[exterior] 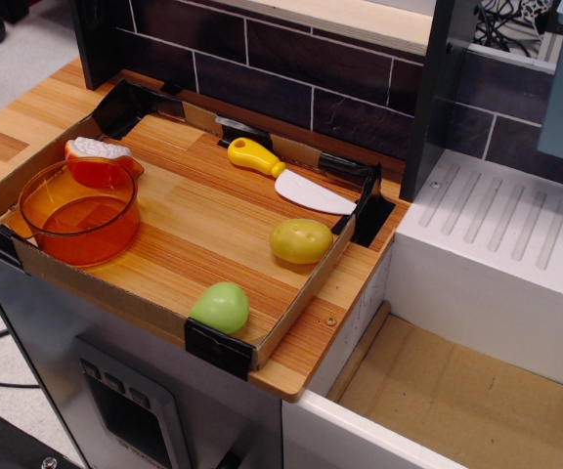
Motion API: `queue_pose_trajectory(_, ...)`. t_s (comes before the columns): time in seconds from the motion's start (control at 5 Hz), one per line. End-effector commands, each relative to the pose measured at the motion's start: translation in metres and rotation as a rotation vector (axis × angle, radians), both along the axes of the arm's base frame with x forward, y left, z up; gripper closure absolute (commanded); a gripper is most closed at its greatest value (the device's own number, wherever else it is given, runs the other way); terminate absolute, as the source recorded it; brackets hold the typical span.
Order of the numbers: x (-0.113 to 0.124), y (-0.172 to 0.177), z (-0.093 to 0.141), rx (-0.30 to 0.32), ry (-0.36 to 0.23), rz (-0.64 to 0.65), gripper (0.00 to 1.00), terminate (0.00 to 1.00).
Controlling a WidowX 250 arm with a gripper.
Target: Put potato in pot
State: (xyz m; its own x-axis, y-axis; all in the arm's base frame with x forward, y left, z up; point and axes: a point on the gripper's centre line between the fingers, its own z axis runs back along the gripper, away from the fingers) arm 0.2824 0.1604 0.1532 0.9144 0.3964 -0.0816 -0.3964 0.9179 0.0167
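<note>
- Nothing you can count as done yet: the potato (pixel 301 240) lies on the wooden board (pixel 203 210), near its right edge and just below the toy knife (pixel 287 177).
- Your pot (pixel 78 211) stands upright at the board's left end, well apart from the potato, and looks empty.
- You cannot tell the claw's opening or whether it holds anything; neither arm nor claw appears in this view.
- Still ahead, by my reading: reach, grasp, carry leftward, release.
- Don't confuse the target with the light green toy (pixel 222 307) near the front edge, or the orange-and-white piece (pixel 96 157) touching the pot's far rim.
</note>
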Motion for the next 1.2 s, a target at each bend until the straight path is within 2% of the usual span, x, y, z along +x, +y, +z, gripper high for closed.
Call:
queue_pose_trajectory(0.0, 0.024, -0.027, 0.013, 0.053, -0.072, -0.477, 0.00, 0.00)
queue_pose_trajectory(0.2, 0.028, -0.049, 0.007, 0.061, -0.062, -0.728, 0.00, 0.00)
queue_pose_trajectory(0.4, 0.035, -0.073, -0.003, 0.059, -0.162, -0.974, 0.00, 0.00)
queue_pose_trajectory(0.6, 0.028, -0.090, -0.012, -0.028, -0.227, -1.217, 0.00, 0.00)
queue_pose_trajectory(0.8, 0.019, -0.104, -0.018, -0.089, -0.293, -1.461, 0.00, 0.00)
queue_pose_trajectory(1.0, 0.013, -0.117, -0.024, -0.111, -0.321, -1.711, 0.00, 0.00)
